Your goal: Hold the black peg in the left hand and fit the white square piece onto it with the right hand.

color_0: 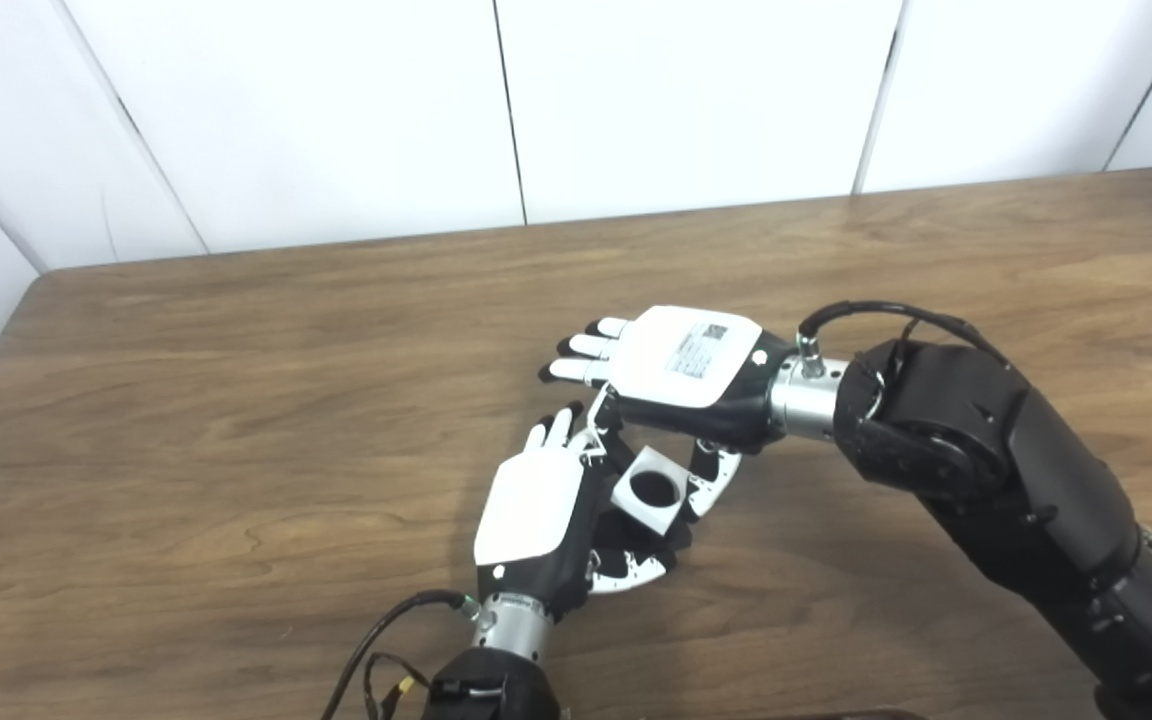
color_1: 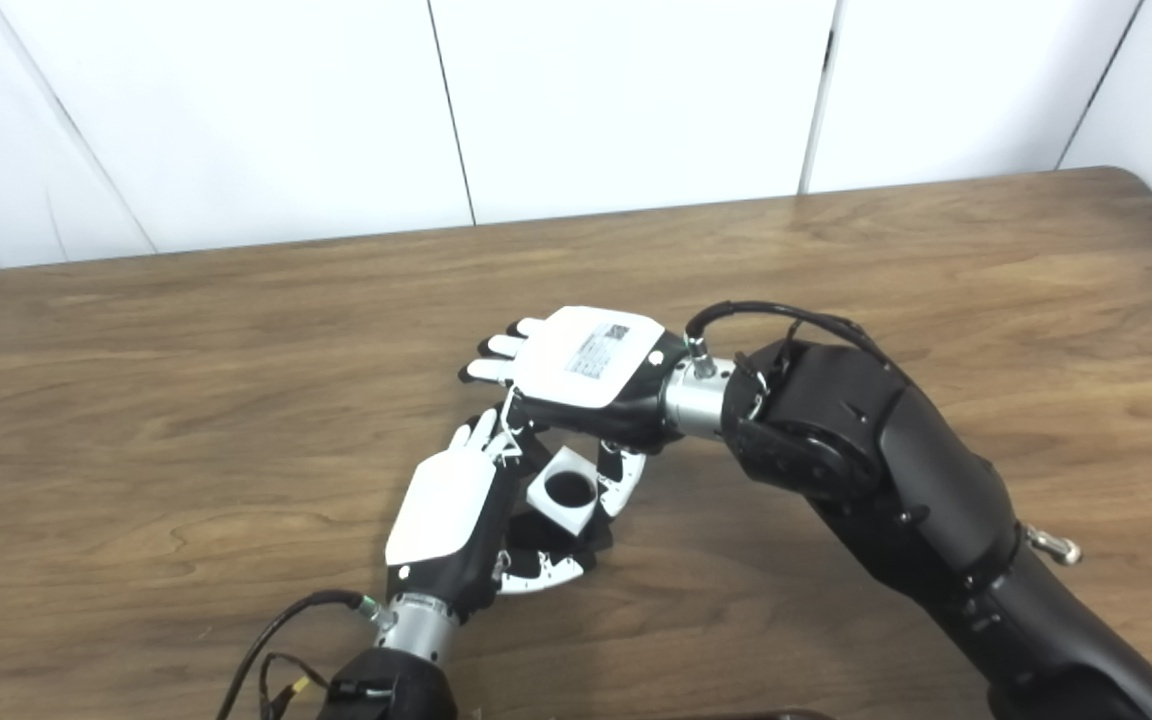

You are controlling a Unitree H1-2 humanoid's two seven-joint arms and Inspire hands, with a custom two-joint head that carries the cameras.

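Starting at our right hand, we see it palm-down above the table, fingers stretched toward the left, its thumb and a finger pinching the white square piece from either side. The piece hangs just beneath that palm, tilted, its round dark hole facing up toward the cameras. Our left hand sits just beside and below it, fingers stretched forward; we cannot make out the black peg itself, nor tell whether it already sits in the hole. Neither view shows more here; the right eye view merely places both hands further left. Beneath lies the wooden table, backed by white wall panels.
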